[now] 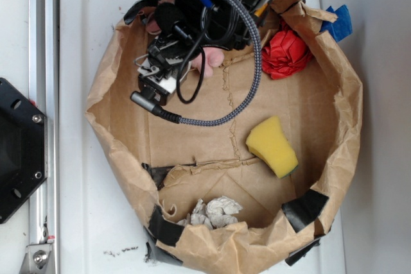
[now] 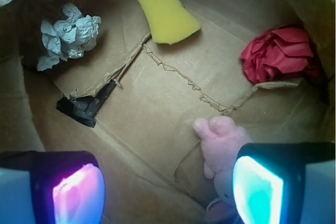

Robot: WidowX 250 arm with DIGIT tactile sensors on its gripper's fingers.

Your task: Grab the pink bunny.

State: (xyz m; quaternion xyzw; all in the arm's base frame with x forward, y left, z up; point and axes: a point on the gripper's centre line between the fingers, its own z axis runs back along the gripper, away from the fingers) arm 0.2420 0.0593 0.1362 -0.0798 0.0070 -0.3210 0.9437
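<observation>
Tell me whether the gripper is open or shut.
Open. In the wrist view the gripper's two fingers stand wide apart, and the pink bunny lies beside the right finger, ungripped.

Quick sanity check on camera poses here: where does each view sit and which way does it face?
Exterior: overhead, looking straight down into the brown paper tub; the arm and gripper with cabling cover much of the pink bunny.
Wrist: on the gripper, looking down past both lit fingers at the tub floor; the open gripper sits offset from the bunny, which is by one finger.
Shared: bunny, yellow sponge, red paper ball, grey-white crumpled paper.
</observation>
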